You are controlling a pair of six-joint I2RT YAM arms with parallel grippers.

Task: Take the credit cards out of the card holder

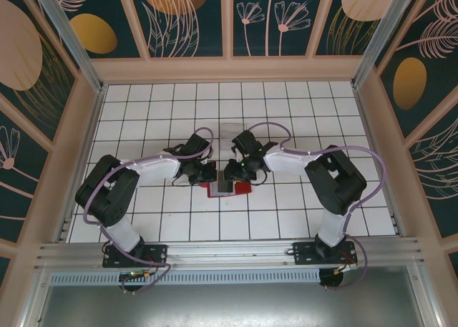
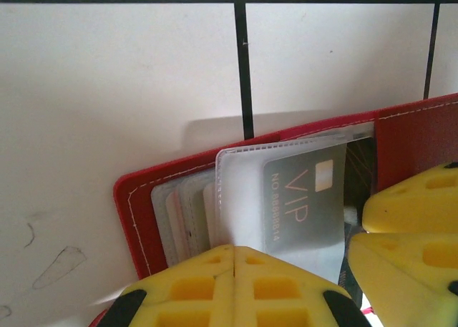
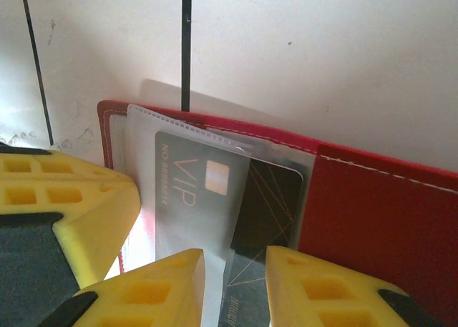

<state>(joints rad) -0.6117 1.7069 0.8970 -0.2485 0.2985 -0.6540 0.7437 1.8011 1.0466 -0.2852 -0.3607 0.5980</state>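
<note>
White tiled desk (image 1: 322, 105) has free tiles all round the red card holder (image 1: 243, 189) at its middle. Left end effector (image 2: 234, 250) pinches the left edge of the clear sleeve (image 2: 243, 198); right end effector (image 3: 235, 270), spread, straddles the dark card (image 3: 275, 198).

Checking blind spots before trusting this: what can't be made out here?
Left wrist: clear plastic sleeve's lower edge hidden behind left gripper.
Right wrist: black gold-lined card cut off by bottom edge, between right gripper's yellow fingers.
Top view: flat red folding card holder mostly covered by both grippers; credit cards too small.
</note>
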